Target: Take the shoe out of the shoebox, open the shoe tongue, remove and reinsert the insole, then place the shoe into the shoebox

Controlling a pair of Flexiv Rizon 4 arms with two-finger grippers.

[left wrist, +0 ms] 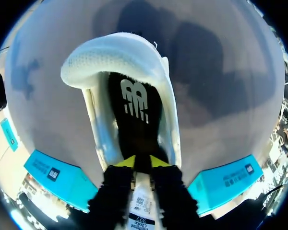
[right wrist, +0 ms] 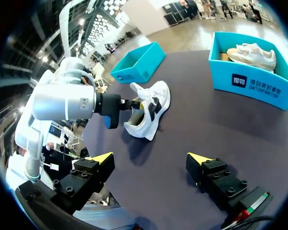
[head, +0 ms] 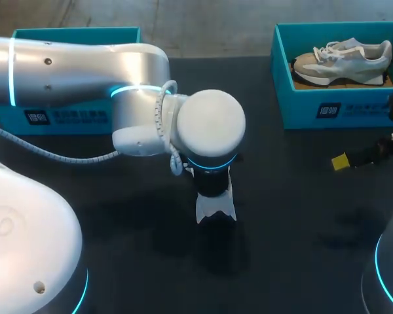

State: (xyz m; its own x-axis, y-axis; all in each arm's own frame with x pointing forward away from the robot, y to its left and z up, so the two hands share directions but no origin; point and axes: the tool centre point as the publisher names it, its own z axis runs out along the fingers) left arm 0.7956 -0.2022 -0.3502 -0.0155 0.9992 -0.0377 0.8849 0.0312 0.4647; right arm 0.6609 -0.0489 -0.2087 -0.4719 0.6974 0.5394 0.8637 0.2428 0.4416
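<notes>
A white shoe (right wrist: 151, 109) lies on the dark table (head: 295, 216), near its middle. In the head view my left arm's wrist hides most of the white shoe (head: 216, 208). My left gripper (left wrist: 143, 163) is at the shoe's opening, shut on the white tongue (left wrist: 142, 203), which runs up between its fingers. Ahead of it the shoe's opening shows a black insole (left wrist: 134, 112) with a white logo. Seen from the right wrist, the left gripper (right wrist: 128, 103) is at the shoe's top. My right gripper (right wrist: 151, 160) hangs wide open over bare table at the right side, holding nothing.
A teal shoebox (head: 334, 98) at the back right holds a second, grey-beige shoe (head: 344, 60). Another teal box (head: 59, 114) stands at the back left, partly behind my left arm. Bare table lies between the white shoe and my right gripper (head: 354, 160).
</notes>
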